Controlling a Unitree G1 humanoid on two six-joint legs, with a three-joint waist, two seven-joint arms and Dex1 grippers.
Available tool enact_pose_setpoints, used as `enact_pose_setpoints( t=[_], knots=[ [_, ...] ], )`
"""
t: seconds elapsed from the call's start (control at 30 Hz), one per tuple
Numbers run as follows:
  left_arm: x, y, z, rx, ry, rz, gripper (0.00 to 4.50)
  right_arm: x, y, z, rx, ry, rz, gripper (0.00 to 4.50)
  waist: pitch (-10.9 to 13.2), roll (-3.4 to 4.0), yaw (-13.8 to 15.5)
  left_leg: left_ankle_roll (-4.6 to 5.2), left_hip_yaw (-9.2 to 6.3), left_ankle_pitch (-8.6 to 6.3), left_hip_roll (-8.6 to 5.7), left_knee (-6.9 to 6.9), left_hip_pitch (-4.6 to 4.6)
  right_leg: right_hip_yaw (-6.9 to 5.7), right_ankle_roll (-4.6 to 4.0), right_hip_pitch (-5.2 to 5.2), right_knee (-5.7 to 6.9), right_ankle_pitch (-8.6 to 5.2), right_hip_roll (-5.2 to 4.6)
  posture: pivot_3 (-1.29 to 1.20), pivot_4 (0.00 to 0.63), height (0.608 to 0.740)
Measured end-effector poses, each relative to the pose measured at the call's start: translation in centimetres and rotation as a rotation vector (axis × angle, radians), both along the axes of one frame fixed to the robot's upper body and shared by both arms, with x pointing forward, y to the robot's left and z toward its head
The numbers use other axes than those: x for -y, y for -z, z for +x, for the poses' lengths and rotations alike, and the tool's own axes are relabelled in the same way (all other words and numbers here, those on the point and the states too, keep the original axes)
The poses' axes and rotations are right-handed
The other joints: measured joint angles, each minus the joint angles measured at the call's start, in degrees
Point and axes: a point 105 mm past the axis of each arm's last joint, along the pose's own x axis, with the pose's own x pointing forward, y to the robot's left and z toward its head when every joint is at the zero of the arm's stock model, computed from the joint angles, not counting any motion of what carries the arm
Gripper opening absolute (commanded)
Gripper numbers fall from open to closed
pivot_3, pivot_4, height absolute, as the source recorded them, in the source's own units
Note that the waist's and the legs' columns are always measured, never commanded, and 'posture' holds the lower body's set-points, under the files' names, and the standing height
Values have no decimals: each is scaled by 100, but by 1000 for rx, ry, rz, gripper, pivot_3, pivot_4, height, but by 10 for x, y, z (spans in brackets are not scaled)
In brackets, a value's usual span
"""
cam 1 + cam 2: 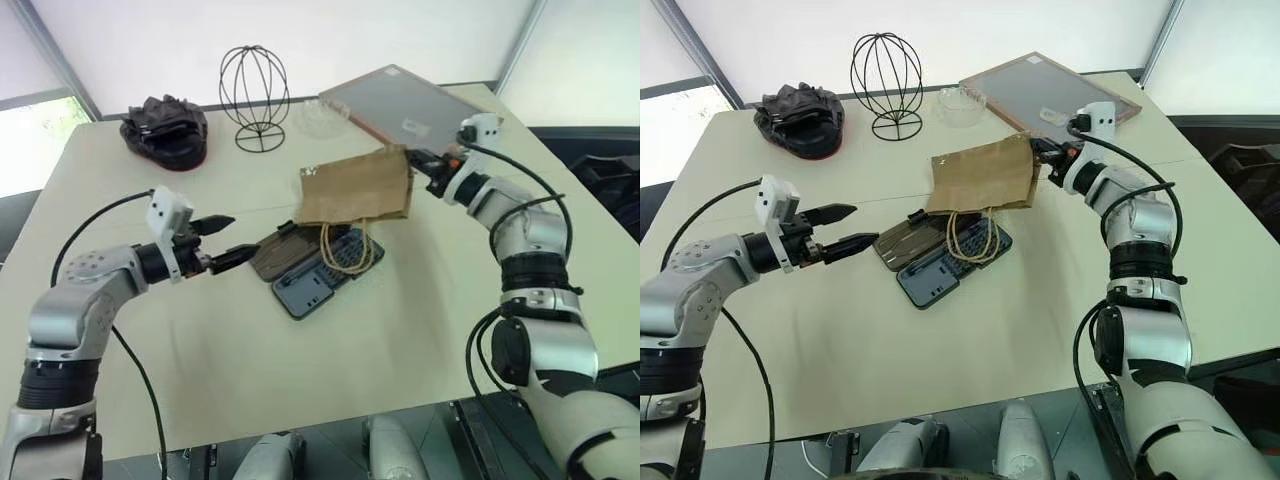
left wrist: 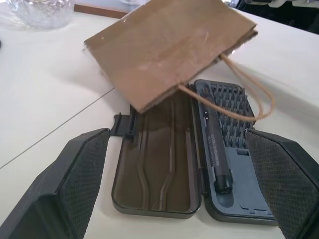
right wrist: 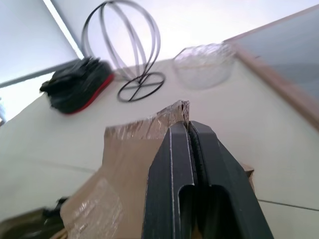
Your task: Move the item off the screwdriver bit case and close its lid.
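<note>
The paper bag [image 1: 356, 187], pinched by the right gripper [image 1: 412, 158], hangs over the open bit case [image 1: 315, 265], twine handles [image 1: 347, 250] draping its base. Bare table [image 1: 400, 330] lies nearer than the left gripper [image 1: 222, 240].

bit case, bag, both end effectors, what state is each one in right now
screwdriver bit case: open, lying flat on the table
lid: folded back flat beside the base
paper bag: pinched at one corner, lifted and tilted, twine handles dangling over the bits
right end effector: shut on the paper bag
left end effector: open, empty, pointed at the lid
</note>
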Motion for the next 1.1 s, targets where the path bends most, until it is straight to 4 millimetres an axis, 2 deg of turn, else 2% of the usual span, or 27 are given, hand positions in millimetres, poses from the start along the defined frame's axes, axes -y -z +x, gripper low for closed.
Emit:
enact_pose_setpoints(
  t=[0.07,0.17,0.33,0.5,0.6,0.7,0.77,0.87,0.97,1.03,1.07,1.1],
  knots=[
    [2,3,0,-4,7,7,4500,16,-11,-2,36,84,23,32,0,0,12,0,-1,0,-1,0,0,0,0,-1,3,0,-1,0,150,740],
    [4,5,1,-6,15,11,4500,52,-27,-13,97,231,51,32,0,0,50,0,0,0,-2,0,0,0,0,-1,5,0,-1,0,150,740],
    [4,8,2,-18,14,7,4500,114,-30,-44,151,464,40,32,0,0,127,0,9,0,-2,3,1,3,0,-2,9,0,-2,0,150,740],
    [8,6,6,-17,36,-1,4500,156,-35,-72,185,594,33,32,0,0,138,0,16,0,-2,13,2,6,0,-1,16,0,-4,0,150,740],
    [11,7,9,-17,50,7,4500,169,-31,-82,176,635,11,32,-1,1,138,0,19,0,-2,12,3,7,0,-1,17,0,-5,0,150,740],
    [13,7,10,-15,62,9,4500,168,-24,-85,155,620,5,32,-1,2,128,1,24,0,-1,12,4,11,0,-4,19,0,-6,0,150,740],
    [14,5,12,-11,70,8,4500,155,-26,-84,152,564,5,32,-2,4,127,0,25,0,-1,11,4,11,0,-4,20,0,-6,0,150,740],
    [15,7,12,-14,81,20,4500,111,-29,-83,150,372,-50,32,-2,4,128,1,25,0,1,11,5,12,1,-3,20,0,-5,0,150,740],
    [17,11,12,-25,93,32,4500,59,-18,-80,114,171,-127,32,-2,4,138,1,24,0,0,19,2,12,1,-3,20,0,-6,0,150,740],
    [17,11,12,-24,92,35,4500,49,-9,-77,75,142,-151,32,-2,4,183,1,17,0,-5,28,-2,10,1,-1,22,0,-7,0,150,740],
    [17,11,12,-24,90,36,4500,51,-6,-74,60,154,-149,563,-2,4,210,1,16,-1,-7,34,-4,10,1,0,22,0,-7,0,150,740],
    [17,12,12,-24,89,36,4500,56,-5,-71,48,174,-142,871,-2,4,238,1,17,-1,-8,36,-4,10,1,1,21,1,-7,0,150,740]
  ],
)
